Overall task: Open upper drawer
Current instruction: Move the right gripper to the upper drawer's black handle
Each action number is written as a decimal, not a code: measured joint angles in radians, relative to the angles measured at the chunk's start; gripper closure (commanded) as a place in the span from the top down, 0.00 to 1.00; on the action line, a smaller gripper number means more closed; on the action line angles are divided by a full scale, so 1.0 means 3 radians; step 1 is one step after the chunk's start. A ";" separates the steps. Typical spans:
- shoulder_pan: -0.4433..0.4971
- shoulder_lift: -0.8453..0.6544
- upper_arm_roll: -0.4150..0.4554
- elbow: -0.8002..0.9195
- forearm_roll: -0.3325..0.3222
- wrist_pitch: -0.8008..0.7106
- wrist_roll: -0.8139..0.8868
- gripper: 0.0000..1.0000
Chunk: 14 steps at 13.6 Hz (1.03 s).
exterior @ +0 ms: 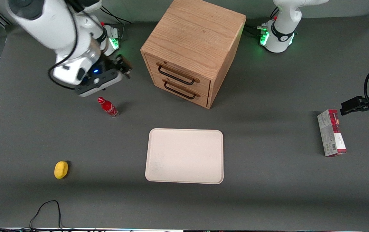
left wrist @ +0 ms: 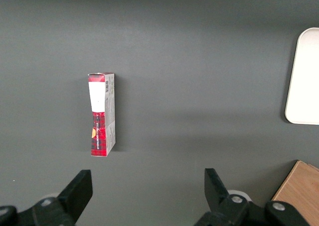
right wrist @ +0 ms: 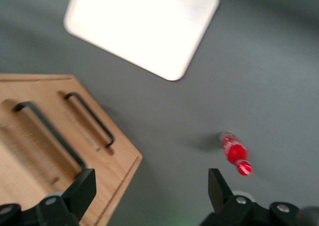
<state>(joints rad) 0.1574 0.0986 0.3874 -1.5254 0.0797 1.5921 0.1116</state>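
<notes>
Dark grey matting covers the whole surface (exterior: 268, 96), and a light-oak cabinet (exterior: 197, 35) stands near the edge farthest from the front camera, both its drawers shut flush. Its upper drawer (exterior: 181, 72) sits directly above the lower drawer (exterior: 179, 89), each with a black wire handle. My gripper (right wrist: 149, 186) hangs in the air beside the cabinet, toward the working arm's end of the surface, its fingers spread wide and holding nothing, well apart from the upper drawer's handle (exterior: 175, 75). A small red bottle (exterior: 108, 107) stands upright just nearer the front camera than my gripper. A cream tray (exterior: 184, 156) lies flat at the middle. A yellow sponge (exterior: 61, 169) rests toward the near corner at the working arm's end; a red-and-white carton (exterior: 331, 132) lies toward the parked arm's end.
</notes>
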 measured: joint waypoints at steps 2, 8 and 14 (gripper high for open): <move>0.0016 0.0033 0.0227 0.0039 0.0000 -0.0003 -0.0209 1.00; 0.0061 0.0361 0.0403 0.0030 0.0209 -0.0026 -0.1051 1.00; 0.0141 0.0767 0.0656 0.0019 0.0331 0.0100 -0.1189 1.00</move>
<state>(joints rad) 0.1997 0.3288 0.5840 -1.5198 0.1790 1.6222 -0.2451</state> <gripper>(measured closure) 0.000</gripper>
